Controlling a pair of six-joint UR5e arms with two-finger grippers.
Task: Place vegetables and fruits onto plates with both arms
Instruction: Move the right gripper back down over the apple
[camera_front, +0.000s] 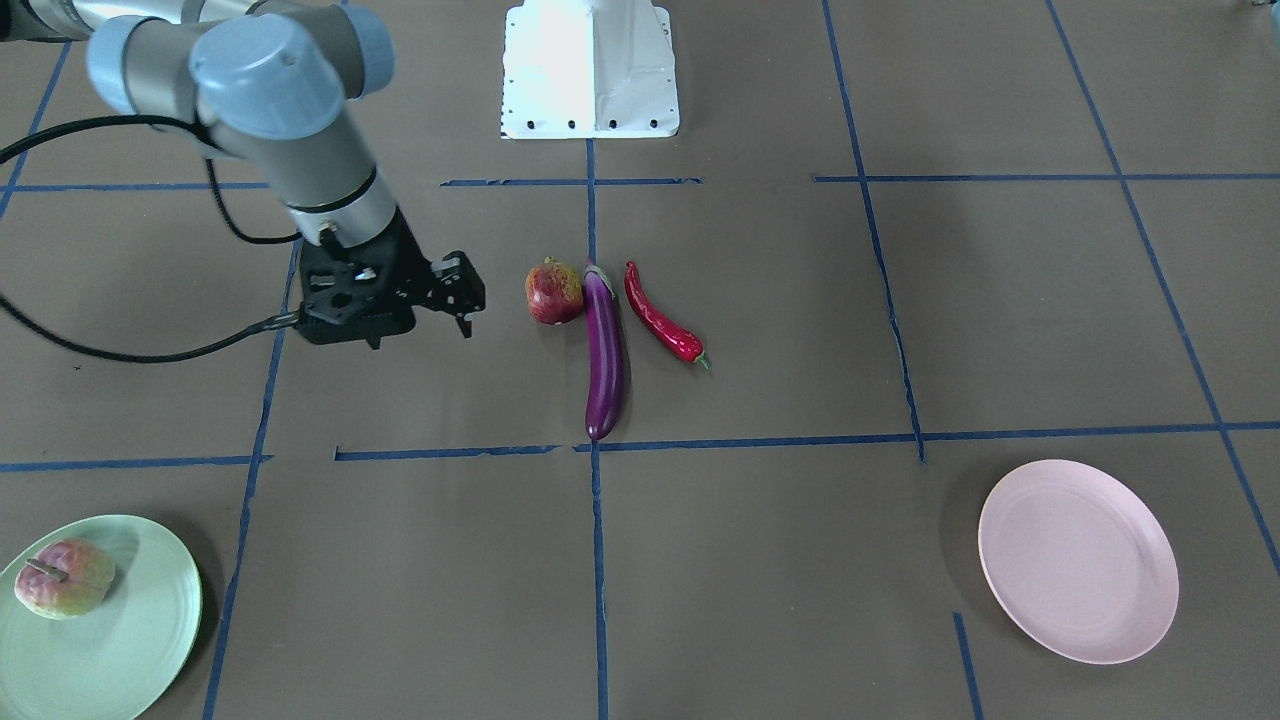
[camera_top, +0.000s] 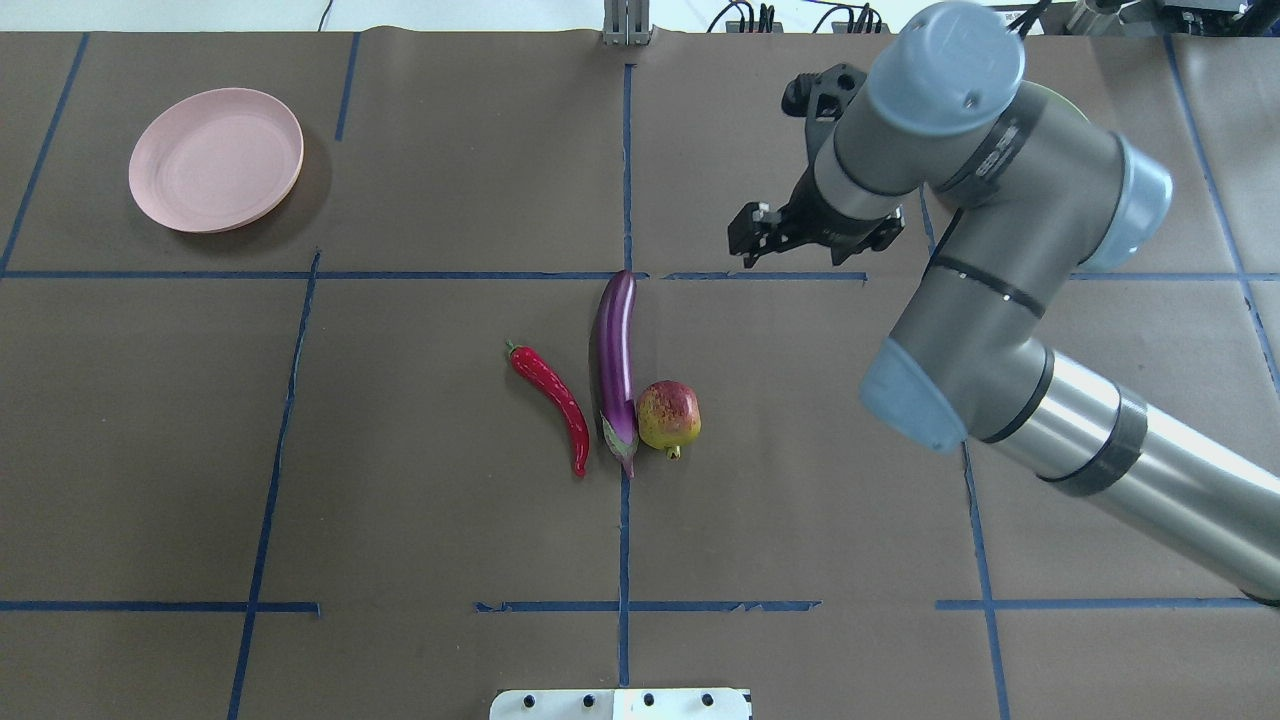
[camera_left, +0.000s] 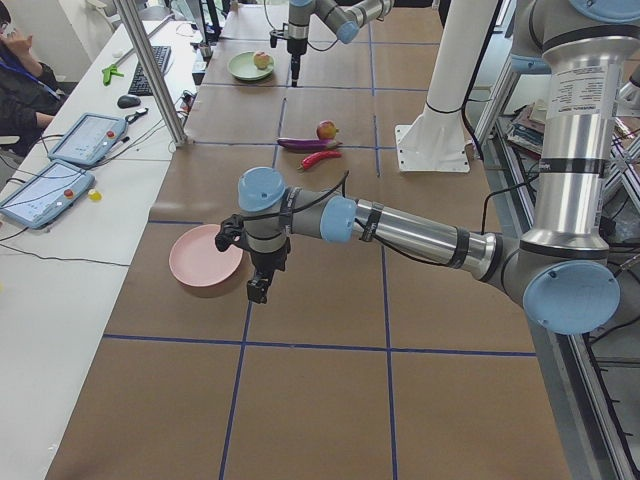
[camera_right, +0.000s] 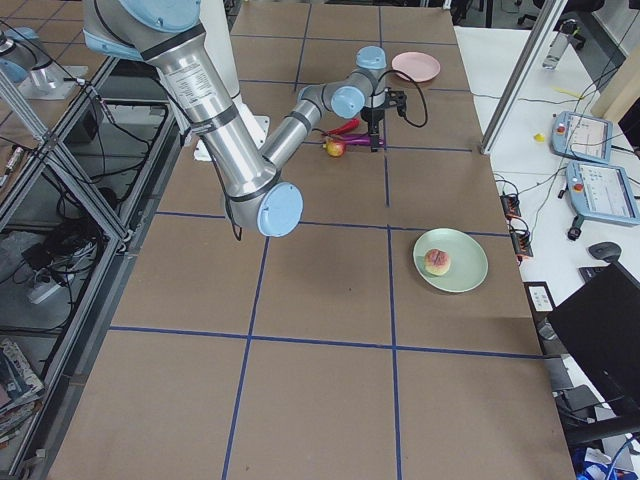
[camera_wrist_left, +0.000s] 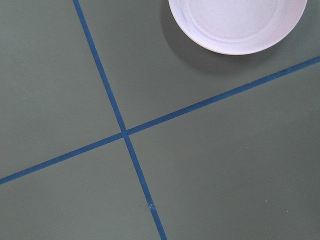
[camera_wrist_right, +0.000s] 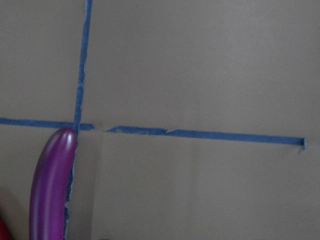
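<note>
The purple eggplant (camera_front: 603, 350), the red chili (camera_front: 660, 320) and the dark red pomegranate-like fruit (camera_front: 553, 292) lie side by side at the table's middle, as the overhead view shows: chili, eggplant (camera_top: 617, 360), fruit (camera_top: 668, 415). The peach-like fruit (camera_front: 65, 578) sits on the mint green plate (camera_front: 130, 640). The pink plate (camera_front: 1078, 560) is empty. My right gripper (camera_front: 420, 335) hovers open and empty beside the pomegranate-like fruit. My left gripper (camera_left: 258, 290) hangs just beside the pink plate (camera_left: 205, 255). It is open.
The white base block (camera_front: 590, 70) stands at the robot's side of the table. Blue tape lines cross the brown surface. An operators' desk with tablets (camera_left: 60, 150) and a metal pole (camera_left: 150, 70) runs along the far edge.
</note>
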